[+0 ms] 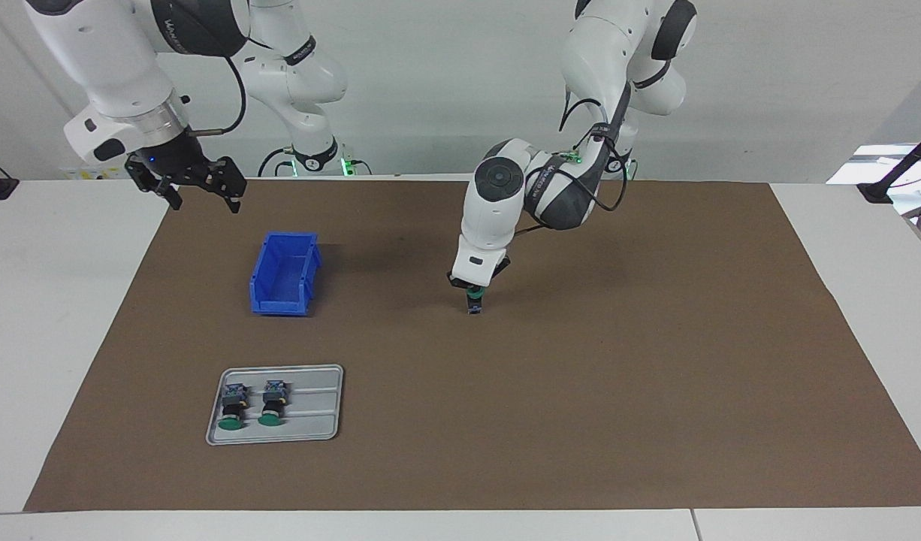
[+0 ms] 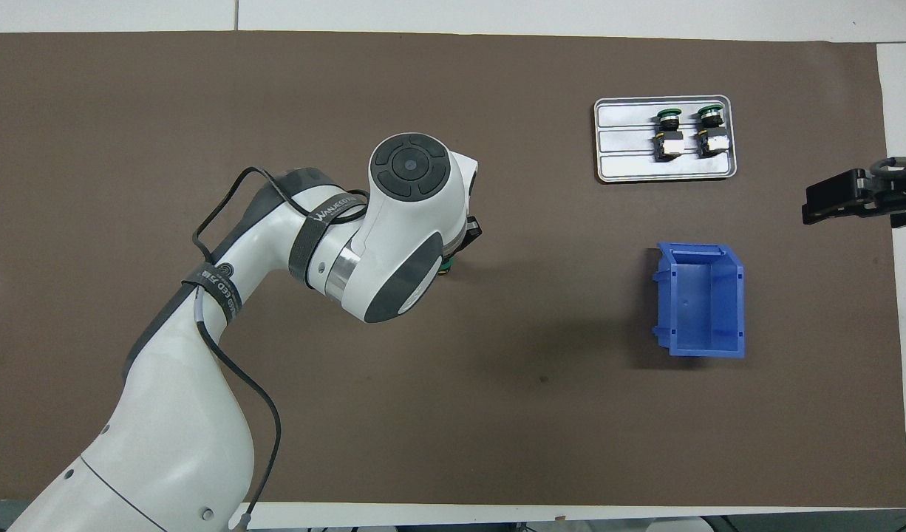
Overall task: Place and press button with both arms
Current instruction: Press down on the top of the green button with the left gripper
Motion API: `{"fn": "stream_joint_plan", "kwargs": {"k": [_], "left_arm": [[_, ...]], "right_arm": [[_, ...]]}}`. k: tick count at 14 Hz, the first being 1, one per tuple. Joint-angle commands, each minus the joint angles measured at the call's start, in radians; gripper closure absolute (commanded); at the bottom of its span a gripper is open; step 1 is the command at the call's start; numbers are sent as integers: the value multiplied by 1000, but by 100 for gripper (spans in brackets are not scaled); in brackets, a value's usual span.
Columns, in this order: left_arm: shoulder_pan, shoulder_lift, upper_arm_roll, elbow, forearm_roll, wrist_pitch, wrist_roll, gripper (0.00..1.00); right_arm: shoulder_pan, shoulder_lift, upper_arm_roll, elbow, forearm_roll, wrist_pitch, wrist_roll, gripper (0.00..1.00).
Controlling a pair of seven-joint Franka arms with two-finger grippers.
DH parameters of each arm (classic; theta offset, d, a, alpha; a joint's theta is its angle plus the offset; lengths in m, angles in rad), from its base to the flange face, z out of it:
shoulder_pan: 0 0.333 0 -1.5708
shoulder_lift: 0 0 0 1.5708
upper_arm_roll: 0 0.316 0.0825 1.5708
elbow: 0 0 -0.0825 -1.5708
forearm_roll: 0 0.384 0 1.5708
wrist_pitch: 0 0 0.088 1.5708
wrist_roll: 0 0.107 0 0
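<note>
We see the left gripper (image 1: 475, 294) clenched with its fingertips down on the green cap of the button (image 1: 474, 303) standing mid-mat, presumably pressing it, while the right gripper (image 1: 197, 188) waits spread wide above the mat's edge near the blue bin (image 1: 284, 275).

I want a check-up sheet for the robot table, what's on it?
Surface: brown mat on a white table.
Job's things: button at mid-mat, under the left gripper; two more buttons lie in a grey tray.
Clutter: empty blue bin.
Grippers: left gripper shut, down on the button; right gripper open, waiting raised over the mat's edge.
Cables: black cable along the left arm.
Surroundings: white wall.
</note>
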Motion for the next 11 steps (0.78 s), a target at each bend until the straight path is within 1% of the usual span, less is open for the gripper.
{"fn": "stream_joint_plan", "kwargs": {"k": [1, 4, 7, 9, 11], "left_arm": [[-29, -12, 13, -50, 24, 39, -26, 100], [-25, -20, 15, -102, 53, 78, -24, 100], [-23, -25, 13, -120, 57, 88, -23, 100], [-25, -26, 15, -105, 55, 70, -23, 100], [-18, -20, 15, -46, 55, 6, -23, 100]], "right_arm": [[-7, -16, 6, -18, -1, -4, -25, 1], [-7, -16, 6, -18, -1, -4, -25, 1], [-10, -16, 4, -18, -1, -4, -26, 1], [-9, -16, 6, -16, -1, -4, -26, 1], [-7, -16, 6, -18, -1, -4, -26, 1]]}}
